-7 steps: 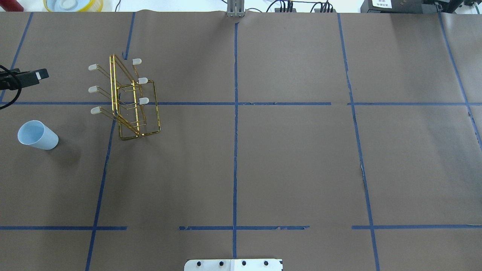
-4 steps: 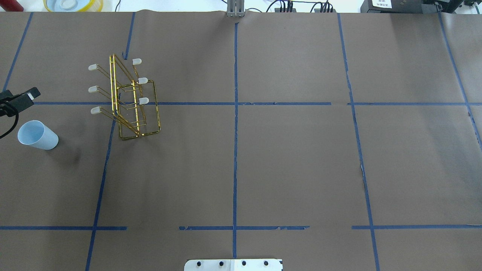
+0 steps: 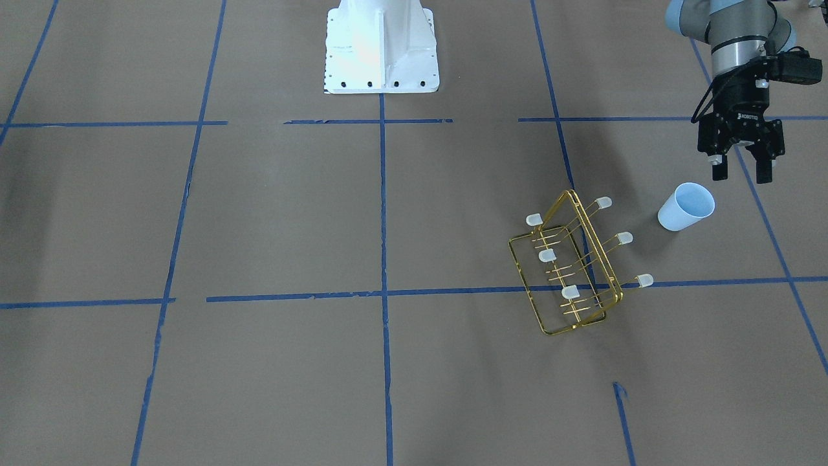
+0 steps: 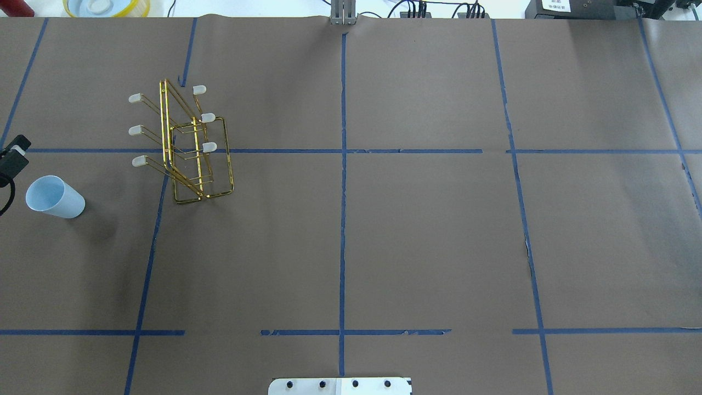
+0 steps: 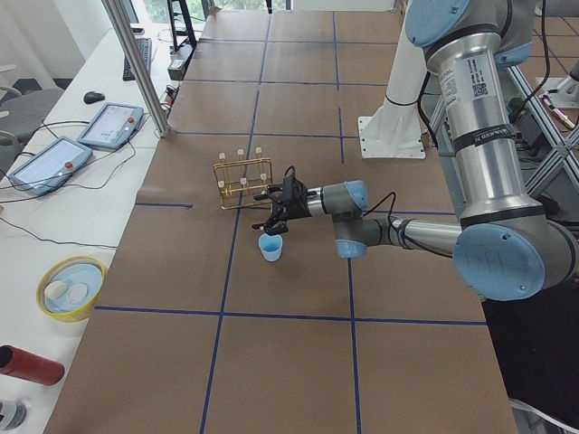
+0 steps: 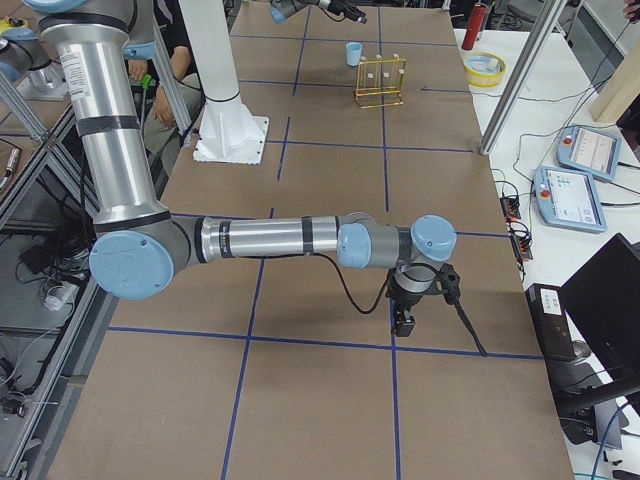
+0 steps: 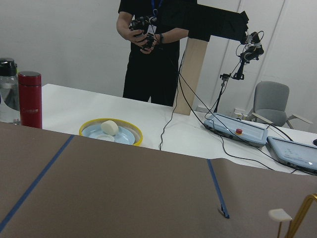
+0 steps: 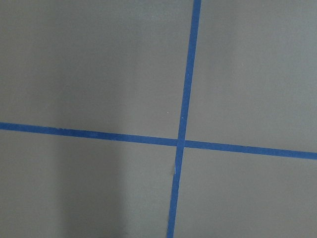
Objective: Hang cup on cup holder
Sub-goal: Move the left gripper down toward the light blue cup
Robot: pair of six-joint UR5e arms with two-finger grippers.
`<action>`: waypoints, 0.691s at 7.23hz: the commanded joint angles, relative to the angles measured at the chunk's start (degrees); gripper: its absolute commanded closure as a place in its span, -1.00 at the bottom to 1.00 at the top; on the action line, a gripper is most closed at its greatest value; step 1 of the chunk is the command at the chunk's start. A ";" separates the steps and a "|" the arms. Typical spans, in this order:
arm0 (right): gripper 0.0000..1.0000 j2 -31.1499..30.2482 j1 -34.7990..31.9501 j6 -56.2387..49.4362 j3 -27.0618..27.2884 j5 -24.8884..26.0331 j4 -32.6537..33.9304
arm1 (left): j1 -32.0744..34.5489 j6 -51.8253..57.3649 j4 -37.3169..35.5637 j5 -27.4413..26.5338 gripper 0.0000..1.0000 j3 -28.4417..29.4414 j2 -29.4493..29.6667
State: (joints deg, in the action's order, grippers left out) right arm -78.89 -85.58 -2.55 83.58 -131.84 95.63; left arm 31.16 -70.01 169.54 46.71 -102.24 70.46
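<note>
The pale blue cup (image 3: 686,207) stands upright, mouth up, on the brown table cover, also in the overhead view (image 4: 55,197) and the left side view (image 5: 270,248). The gold wire cup holder (image 3: 572,265) stands beside it with all prongs bare, also in the overhead view (image 4: 186,148). My left gripper (image 3: 742,169) is open and empty, fingers pointing mostly sideways, above the table just off the cup's rim on the side away from the holder. In the overhead view only a black part of its wrist (image 4: 12,160) shows. My right gripper (image 6: 403,320) is far off over bare table, empty; I cannot tell whether it is open or closed.
The white robot base (image 3: 381,45) stands at the table's middle edge. A yellow bowl (image 4: 107,6) and a red bottle (image 7: 29,99) sit on the white bench beyond the table. A person (image 7: 151,49) stands behind that bench.
The left arm has moved toward the robot's side and nearer the cup, sliding further off the overhead view's left edge. Cup and holder have not moved.
</note>
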 commanded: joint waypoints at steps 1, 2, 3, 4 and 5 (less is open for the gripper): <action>-1.00 -0.03 -0.03 0.00 0.00 0.00 0.00 | -6.43 -1.79 0.09 -11.67 -1.00 2.82 -0.76; -1.00 -0.03 -0.03 0.00 0.00 0.00 0.00 | -7.68 -2.75 0.00 -13.21 -1.00 4.23 -0.85; -1.00 -0.03 -0.03 0.00 0.00 0.00 0.00 | -11.00 -2.94 0.00 -16.09 -1.00 6.33 -0.59; -1.00 -0.03 -0.03 0.00 0.00 0.00 0.00 | -11.73 -2.94 0.00 -16.64 -1.00 7.66 0.11; -1.00 -0.03 -0.03 0.00 0.00 0.00 0.00 | -13.91 -4.77 0.00 -18.30 -1.00 8.45 0.46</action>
State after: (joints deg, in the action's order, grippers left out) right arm -78.92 -85.60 -2.55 83.58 -131.84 95.62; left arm 19.68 -73.29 169.55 30.38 -95.17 70.40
